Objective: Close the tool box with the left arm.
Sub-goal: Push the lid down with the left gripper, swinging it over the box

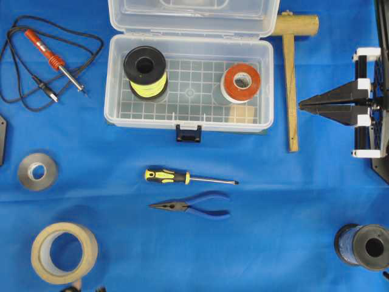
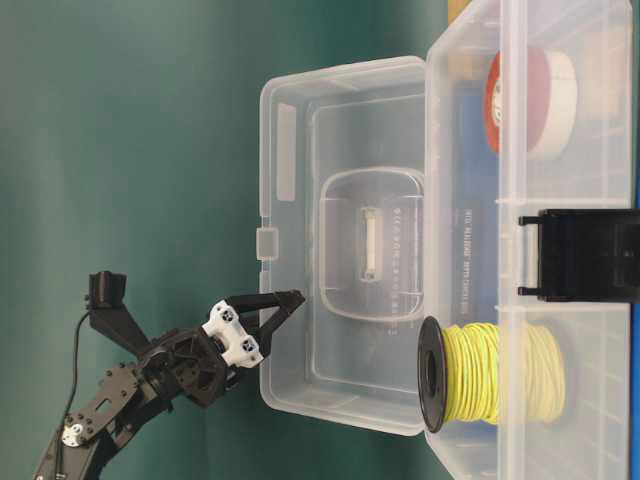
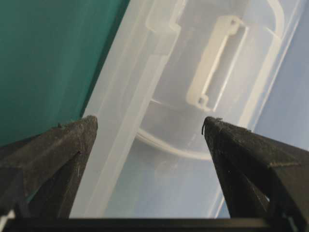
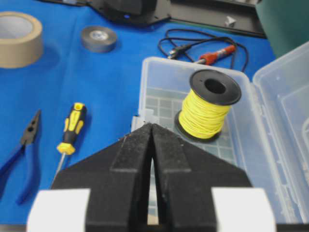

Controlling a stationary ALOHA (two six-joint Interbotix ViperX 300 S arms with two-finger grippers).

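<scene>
The clear tool box (image 1: 188,123) stands open at the back middle, its lid (image 1: 194,15) upright. A black latch (image 1: 188,132) hangs at its front wall. Inside are a yellow wire spool (image 1: 146,73) and a red and white tape roll (image 1: 241,83). My left gripper (image 3: 150,124) is open and empty, just behind the lid's outer face (image 3: 159,96). In the table-level view it (image 2: 290,300) is at the lid's (image 2: 345,240) back edge. It is out of the overhead view. My right gripper (image 1: 302,104) (image 4: 152,126) is shut and empty, to the right of the box.
A wooden mallet (image 1: 290,79) lies right of the box, a soldering iron (image 1: 55,61) with its cord to the left. In front lie a screwdriver (image 1: 182,177) and blue pliers (image 1: 194,205). A grey tape roll (image 1: 36,171), masking tape (image 1: 64,252) and a black spool (image 1: 364,246) sit near the corners.
</scene>
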